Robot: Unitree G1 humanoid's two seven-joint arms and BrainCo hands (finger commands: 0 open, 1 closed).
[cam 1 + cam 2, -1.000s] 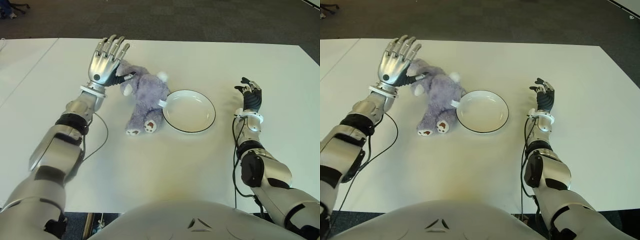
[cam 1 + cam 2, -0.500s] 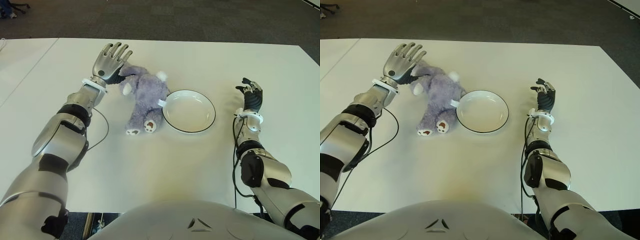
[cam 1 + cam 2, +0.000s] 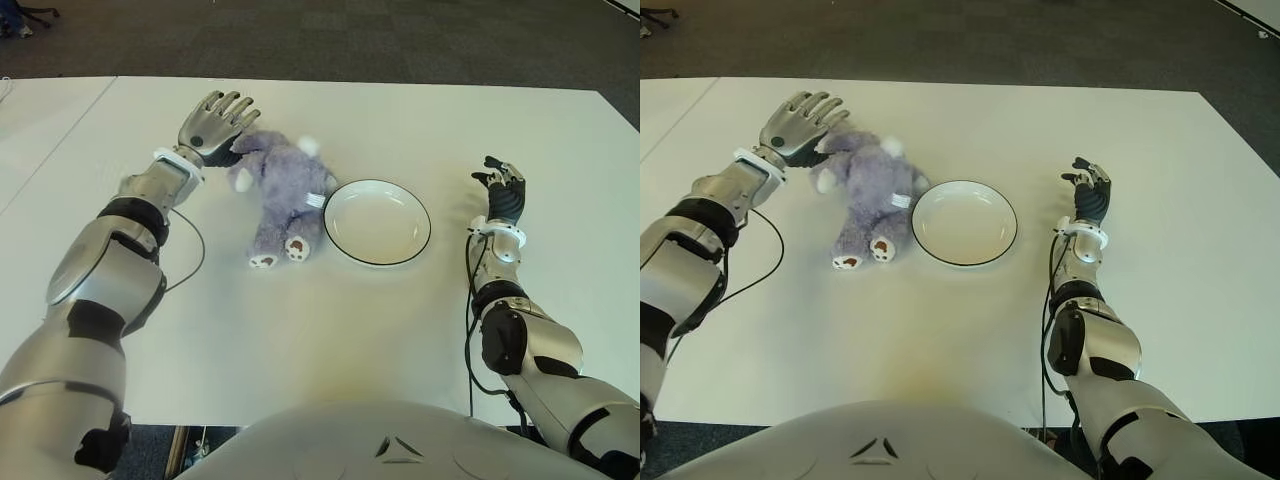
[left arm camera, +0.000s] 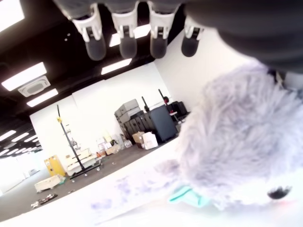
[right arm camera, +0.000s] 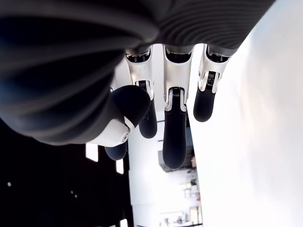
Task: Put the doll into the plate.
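Dark grey carpet runs behind a broad white table [image 3: 300, 320], which has a second white tabletop butted against it on the robot's left. Beyond the table edge, the left wrist view catches a big open hall with strip lights overhead, stacked dark crates and a yellow stand far off. On the table the purple plush doll [image 3: 283, 190] lies face down just beside the white plate [image 3: 377, 222], on the plate's left, its feet pointing toward the robot; whether it touches the dark rim I cannot tell. The left hand [image 3: 211, 124] is at the doll's head, fingers [image 4: 128, 35] stretched out and spread, not closed around the toy. The right hand [image 3: 502, 194] shows well to the right of the plate, its fingers loosely bent and holding nothing.
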